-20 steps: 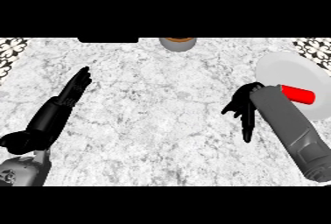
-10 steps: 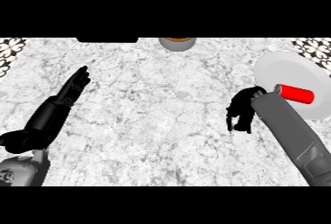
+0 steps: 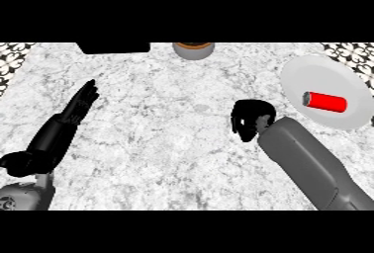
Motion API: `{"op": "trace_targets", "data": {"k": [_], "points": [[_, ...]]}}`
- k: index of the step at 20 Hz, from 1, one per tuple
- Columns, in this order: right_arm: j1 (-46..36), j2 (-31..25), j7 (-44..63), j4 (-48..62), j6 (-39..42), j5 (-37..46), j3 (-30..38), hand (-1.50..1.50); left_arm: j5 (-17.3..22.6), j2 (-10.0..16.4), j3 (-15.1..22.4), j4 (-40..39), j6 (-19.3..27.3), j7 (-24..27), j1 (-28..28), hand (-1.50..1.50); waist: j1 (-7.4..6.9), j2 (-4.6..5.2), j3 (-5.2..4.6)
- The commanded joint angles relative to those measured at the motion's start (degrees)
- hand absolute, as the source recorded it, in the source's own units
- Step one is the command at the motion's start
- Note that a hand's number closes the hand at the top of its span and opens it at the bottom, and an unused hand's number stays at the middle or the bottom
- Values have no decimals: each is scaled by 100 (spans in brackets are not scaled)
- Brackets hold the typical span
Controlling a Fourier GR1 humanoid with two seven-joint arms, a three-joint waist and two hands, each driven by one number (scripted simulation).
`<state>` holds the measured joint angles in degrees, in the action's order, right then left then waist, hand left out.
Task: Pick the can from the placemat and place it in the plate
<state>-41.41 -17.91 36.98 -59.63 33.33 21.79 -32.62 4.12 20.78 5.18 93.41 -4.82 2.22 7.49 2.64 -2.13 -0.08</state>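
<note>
A red can (image 3: 326,102) lies on its side in the white plate (image 3: 321,74) at the right of the counter. My right hand (image 3: 251,117) hangs left of the plate, apart from the can, with its fingers curled and nothing in them. At the left my left hand (image 3: 62,127) rests open, fingers straight and pointing up the counter. The dark placemat (image 3: 114,48) shows at the top edge, with nothing on the part in view.
A brown-topped grey cup (image 3: 194,50) stands at the counter's far edge, right of the placemat. Patterned tile shows past the counter's corners at the top left (image 3: 15,54) and top right (image 3: 350,51).
My right hand has drawn back from the plate, moving left and toward me, and its fingers have curled in. The can stays lying in the plate. The left hand has not moved.
</note>
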Motion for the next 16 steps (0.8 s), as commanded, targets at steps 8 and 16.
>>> {"op": "trace_targets", "data": {"k": [8, 16], "points": [[1641, -329, 831, -2822, -3445, 2785, -1297, 150, 69, 174, -264, -13, -111, 122, -73, 0, 97, 97, 6], [2784, -1187, 2003, -5486, -3411, 3565, -902, 150, 123, 71, -231, 140, -267, 11, 31, 0, -120, 170, 5]]}}
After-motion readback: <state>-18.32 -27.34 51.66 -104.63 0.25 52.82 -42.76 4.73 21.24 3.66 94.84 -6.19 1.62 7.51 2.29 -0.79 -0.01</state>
